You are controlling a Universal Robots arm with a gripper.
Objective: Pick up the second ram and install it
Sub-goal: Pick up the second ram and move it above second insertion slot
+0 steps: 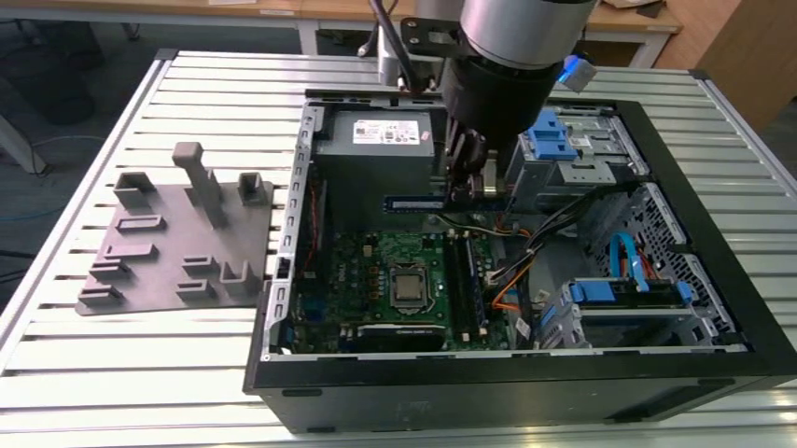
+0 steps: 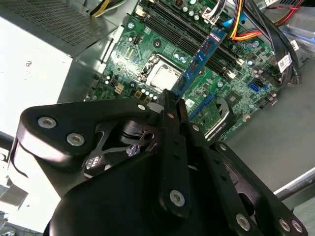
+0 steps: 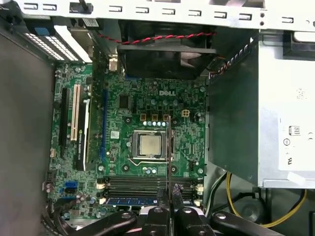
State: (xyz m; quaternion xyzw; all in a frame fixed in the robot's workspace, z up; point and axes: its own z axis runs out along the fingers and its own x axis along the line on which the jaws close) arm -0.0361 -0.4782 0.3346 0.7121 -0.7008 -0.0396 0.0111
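The second ram (image 2: 201,59), a narrow blue-green strip with black chips, is pinched near its middle by my gripper (image 2: 170,101), which is shut on it. In the exterior view the ram (image 1: 415,203) hangs level above the far end of the green motherboard (image 1: 398,271), inside the open computer case, under my gripper (image 1: 466,187). In the first wrist view the ram (image 3: 169,147) shows edge-on as a thin line over the processor (image 3: 149,145), with the memory slots (image 3: 142,184) close to my fingers (image 3: 158,215). Another blue strip (image 3: 133,200) lies in the slot row nearest the fingers.
A grey slotted tray (image 1: 174,233) lies on the ribbed table at the exterior view's left. The case holds a grey power supply (image 1: 373,140), blue drive brackets (image 1: 548,140), loose cables (image 1: 524,271) and a fan (image 3: 165,56). The case walls (image 1: 498,373) ring the motherboard.
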